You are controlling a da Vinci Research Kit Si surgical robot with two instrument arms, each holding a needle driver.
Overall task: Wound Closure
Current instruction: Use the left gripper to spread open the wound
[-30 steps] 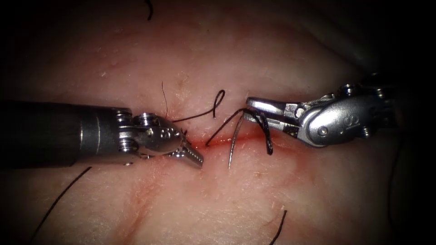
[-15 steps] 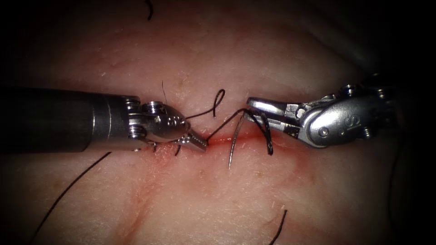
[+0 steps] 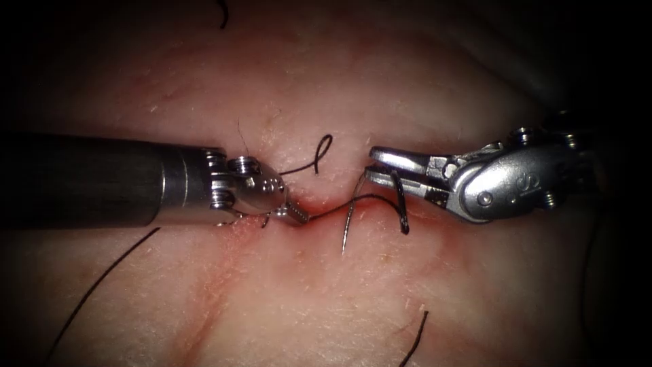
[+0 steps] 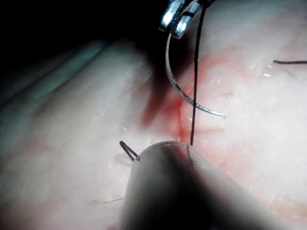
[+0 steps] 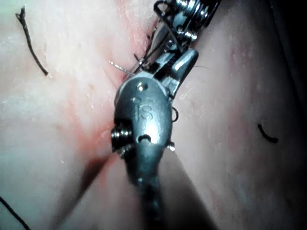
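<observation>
endoscope view: needle point(image 3: 348, 219) free of tissue, point down, near-vertical, in closed right tool point(image 3: 372, 167); left tool point(image 3: 299, 216) open at the cut, not holding thread point(image 3: 333, 205)

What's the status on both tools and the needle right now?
Right tool shut on curved steel needle near its tail, point free above tissue. Left tool open at the cut, not holding the black thread.

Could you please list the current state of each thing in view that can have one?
Left pincer: open, tip at the cut.
Right pincer: shut on the needle near its thread end.
Needle: held, out of the tissue, tip free.
Thread: runs from the cut towards the needle.
Cut: open, red fluid along it.
Cut ends of thread: loose on the tissue.
</observation>
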